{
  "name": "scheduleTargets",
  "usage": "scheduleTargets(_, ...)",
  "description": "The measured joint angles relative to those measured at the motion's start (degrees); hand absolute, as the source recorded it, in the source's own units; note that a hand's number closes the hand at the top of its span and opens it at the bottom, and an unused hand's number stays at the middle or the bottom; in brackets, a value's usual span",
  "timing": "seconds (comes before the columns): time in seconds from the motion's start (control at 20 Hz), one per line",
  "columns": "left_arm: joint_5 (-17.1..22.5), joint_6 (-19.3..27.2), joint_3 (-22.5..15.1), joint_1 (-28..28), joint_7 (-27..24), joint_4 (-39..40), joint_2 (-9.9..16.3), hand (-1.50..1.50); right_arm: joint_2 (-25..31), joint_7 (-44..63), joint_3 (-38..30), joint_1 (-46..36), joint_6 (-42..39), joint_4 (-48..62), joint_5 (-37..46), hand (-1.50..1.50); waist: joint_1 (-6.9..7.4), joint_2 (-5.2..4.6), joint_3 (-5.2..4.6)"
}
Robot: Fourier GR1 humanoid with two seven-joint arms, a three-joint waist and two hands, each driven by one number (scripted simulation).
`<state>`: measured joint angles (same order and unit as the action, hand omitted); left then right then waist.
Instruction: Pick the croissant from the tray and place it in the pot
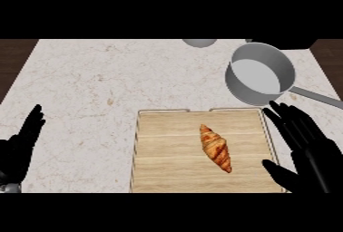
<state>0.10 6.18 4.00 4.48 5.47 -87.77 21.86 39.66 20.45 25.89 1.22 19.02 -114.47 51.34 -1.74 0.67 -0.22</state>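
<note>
Two matte black hands, left hand and right hand, each with long slender tapered fingers and a thicker thumb; small pale grey patch of forearm below left wrist; no visible markings

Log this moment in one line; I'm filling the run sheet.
croissant: on tray | pot: empty | right hand: open beside tray | left hand: resting

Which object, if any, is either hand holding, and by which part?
Nothing is held. The right hand is open beside the tray, and the left hand rests open. The croissant lies untouched.
</note>
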Motion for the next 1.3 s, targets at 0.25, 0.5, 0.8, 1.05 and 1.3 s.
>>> scheduleTargets(0.25,-0.7,-0.3,-0.8,-2.0,1.4,-0.2,-0.2,0.0,-4.8,13.6,7.3,-3.2,-14.5,-4.4,9.3,-1.5,1.42,-0.39,0.0)
scheduleTargets(0.5,-1.2,-0.7,-1.4,-2.9,1.5,-0.2,-0.5,0.0,-12.7,25.2,12.7,-10.5,-31.6,-1.4,11.3,-1.5,2.77,-0.68,-0.04)
scheduleTargets(0.8,-1.8,-0.4,-2.0,-3.8,2.3,-0.3,-1.1,0.0,-22.5,33.2,14.3,-15.7,-47.9,6.2,9.5,-1.5,2.93,-0.8,-0.02)
scheduleTargets(1.05,-2.3,0.1,-2.0,-3.4,2.2,-0.5,-1.7,0.0,-31.7,35.0,12.3,-18.8,-54.4,14.0,8.8,-1.5,2.83,-0.74,0.06)
scheduleTargets(1.3,-2.6,-0.2,-2.0,-2.5,2.1,-1.2,-1.9,0.0,-36.4,36.8,11.3,-21.3,-56.4,20.6,8.2,-1.5,2.72,-0.7,0.12)
